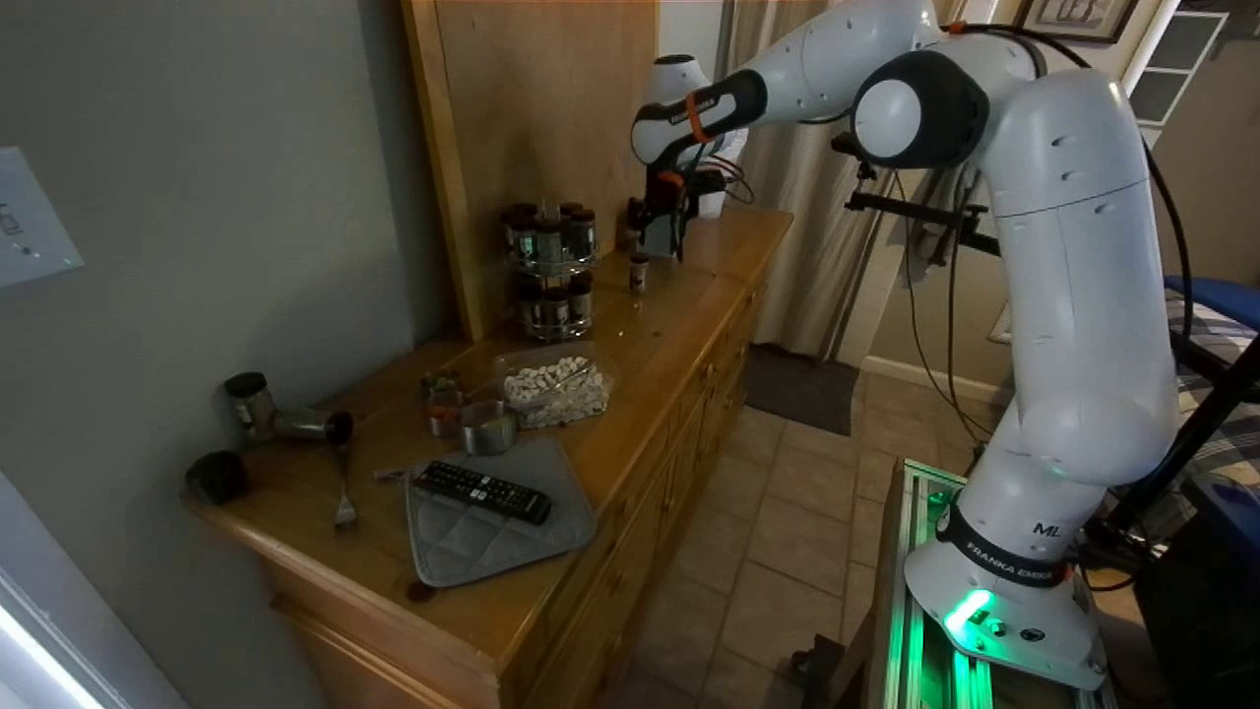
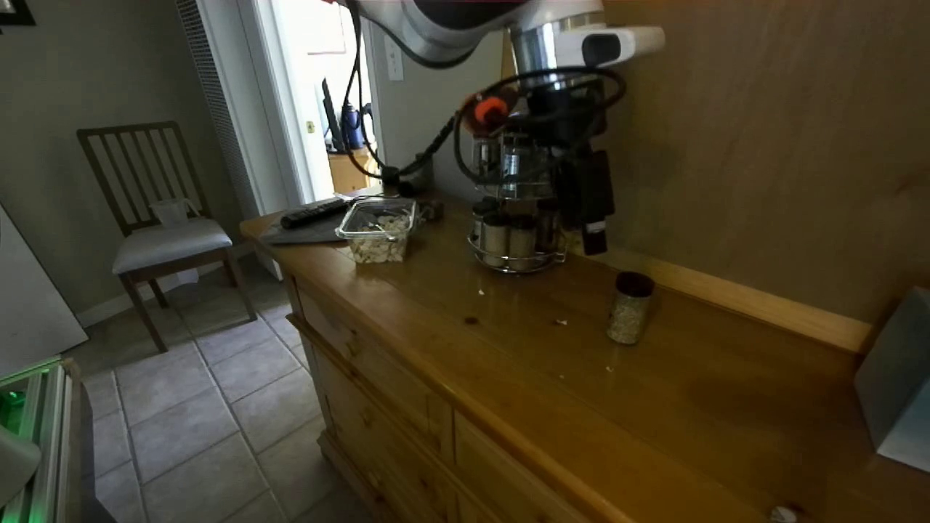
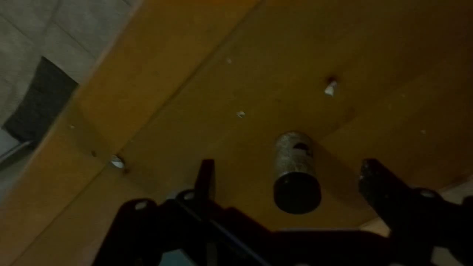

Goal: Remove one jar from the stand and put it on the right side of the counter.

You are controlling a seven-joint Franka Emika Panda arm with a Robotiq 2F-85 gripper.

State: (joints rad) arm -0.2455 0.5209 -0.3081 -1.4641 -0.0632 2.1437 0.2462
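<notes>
The stand (image 1: 557, 267), a round two-tier metal rack holding several dark-lidded spice jars, is on the wooden counter (image 1: 640, 364), against the tall panel. It also shows in an exterior view (image 2: 514, 268), its upper tier partly hidden by my arm and cables. One dark-lidded jar (image 2: 629, 312) stands upright on the counter, apart from the stand; it also shows in an exterior view (image 1: 639, 274). In the wrist view my gripper (image 3: 289, 166) is open, with this jar (image 3: 294, 159) between but not touching its fingers. My gripper (image 2: 594, 236) is above the counter, higher than the jar.
A grey-blue box (image 2: 897, 385) stands farther along the counter. A clear tub of white pieces (image 1: 559, 389), a metal cup (image 1: 488, 427), a remote (image 1: 482, 491) on a grey mat (image 1: 492, 551), lying jars (image 1: 313, 425) and a fork (image 1: 345, 504) are toward the other end. A tall wooden panel (image 1: 551, 108) backs the counter.
</notes>
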